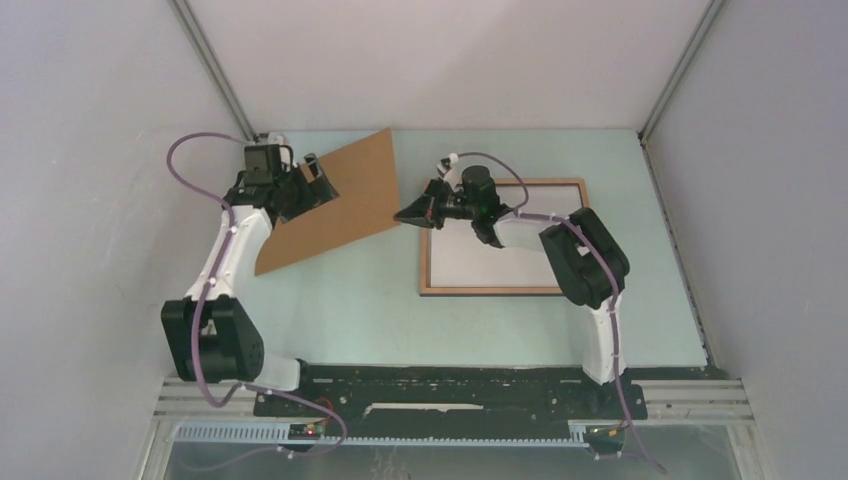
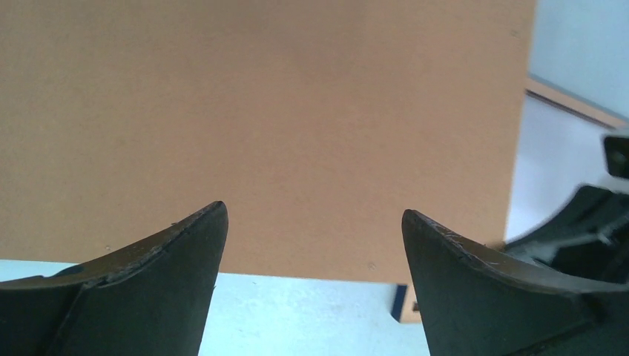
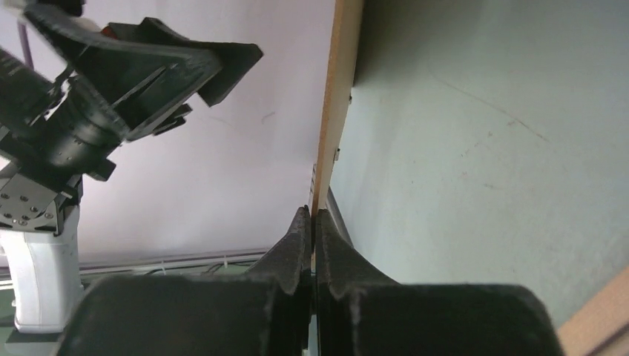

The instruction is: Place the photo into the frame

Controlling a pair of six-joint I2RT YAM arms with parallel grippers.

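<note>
**Seating the print: photo in the frame, board held off to one side**

The photo appears to lie white back up inside the frame. The frame rests flat on the right part of the table, wood face upward. I see no printed side, so I take the pale rectangle for the photo's back, and I can't confirm it sits square against the pane.

I judge the print light, floppy, smooth and easily creased. Lying flat, it gives my fingers nothing to bite on. If it needs shifting, I would nudge a corner or lift one edge rather than press on the middle. The frame is stiff but its pane is fragile, so I would take it only by a wooden rail.

The right gripper has its fingers pressed together on the thin edge of the brown backing board. The board is tilted up off the table just left of the frame.

The left gripper has its fingers spread wide toward the board's broad face and holds nothing. I can't tell whether its tips touch the board.

My guess is that the board goes over the photo next. Pinched at one edge it may swing, so I would lower it slowly to keep a corner from striking the pane or skidding the print.
</note>
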